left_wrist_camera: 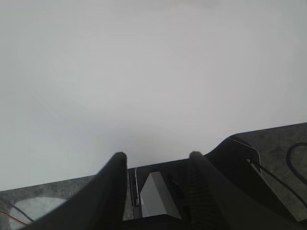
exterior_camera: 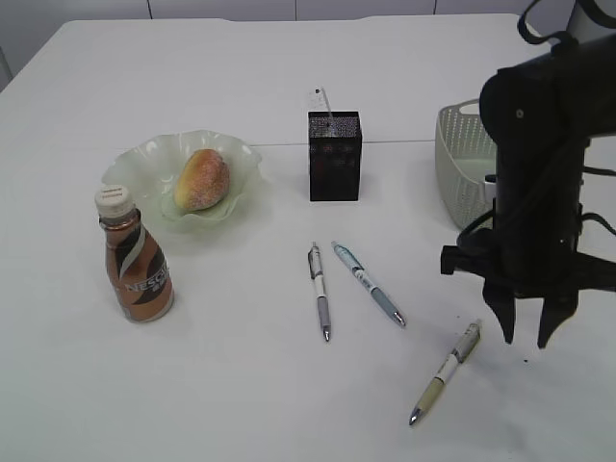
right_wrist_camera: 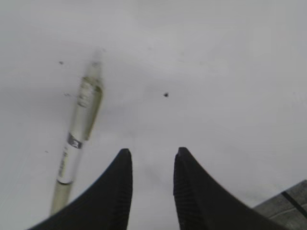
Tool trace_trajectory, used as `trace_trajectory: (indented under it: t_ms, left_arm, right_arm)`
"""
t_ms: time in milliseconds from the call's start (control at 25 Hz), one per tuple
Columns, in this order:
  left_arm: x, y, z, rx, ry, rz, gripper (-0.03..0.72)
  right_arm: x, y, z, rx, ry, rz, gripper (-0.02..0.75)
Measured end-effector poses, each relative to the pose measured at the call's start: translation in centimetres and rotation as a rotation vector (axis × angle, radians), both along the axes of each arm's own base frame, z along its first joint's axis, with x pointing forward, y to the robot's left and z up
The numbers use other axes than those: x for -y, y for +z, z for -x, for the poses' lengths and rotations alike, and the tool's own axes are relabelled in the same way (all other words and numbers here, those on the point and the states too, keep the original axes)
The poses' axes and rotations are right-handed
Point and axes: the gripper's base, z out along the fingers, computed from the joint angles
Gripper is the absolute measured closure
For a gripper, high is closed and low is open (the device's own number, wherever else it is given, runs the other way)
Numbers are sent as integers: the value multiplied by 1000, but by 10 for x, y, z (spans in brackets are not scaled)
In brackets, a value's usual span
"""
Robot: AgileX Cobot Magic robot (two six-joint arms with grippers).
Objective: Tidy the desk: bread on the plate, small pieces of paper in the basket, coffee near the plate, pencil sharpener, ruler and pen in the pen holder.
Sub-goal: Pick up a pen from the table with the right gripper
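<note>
The bread [exterior_camera: 201, 179] lies on the pale green plate [exterior_camera: 130, 166]. A brown coffee bottle [exterior_camera: 135, 258] stands in front of the plate. The black pen holder [exterior_camera: 334, 156] stands mid-table with a white item sticking out. Three pens lie on the table: a grey one [exterior_camera: 320, 291], a blue one [exterior_camera: 369, 283] and an olive one [exterior_camera: 445, 372], which also shows in the right wrist view [right_wrist_camera: 79, 129]. My right gripper [exterior_camera: 527, 337] [right_wrist_camera: 151, 153] is open and empty, just right of the olive pen. My left gripper [left_wrist_camera: 154, 155] is open and empty over bare table.
A white basket [exterior_camera: 460, 164] stands at the right, partly behind my right arm. The white table's near edge [left_wrist_camera: 57, 182] shows in the left wrist view. A small dark speck [right_wrist_camera: 165, 95] lies ahead of my right gripper.
</note>
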Motion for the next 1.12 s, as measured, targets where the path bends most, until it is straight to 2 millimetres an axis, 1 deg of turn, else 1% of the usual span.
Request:
trace_trajectory:
  t_ms: [40,120,240,360,520,920,1120]
  left_arm:
    - [0,0,0,0,0,0,381]
    - [0,0,0,0,0,0,381]
    - [0,0,0,0,0,0,381]
    - [0,0,0,0,0,0,381]
    - [0,0,0,0,0,0,381]
    - [0,0,0,0,0,0,381]
    - [0,0,0,0,0,0,381]
  right_arm:
    - [2,-3,6,-17,-6,-6,492]
    - [-1,-8,11,-16,-24,-60,492]
    - [-12,-11,6,60,-20,-188,493]
    - [-18,-11,-1,142,-36,-248,493]
    - [-18,-11,-3,164,-35,-252,494]
    - [-17,-11,-2,147,-47,-240,494]
    - [-13,-12,0,134,-125,-192,494]
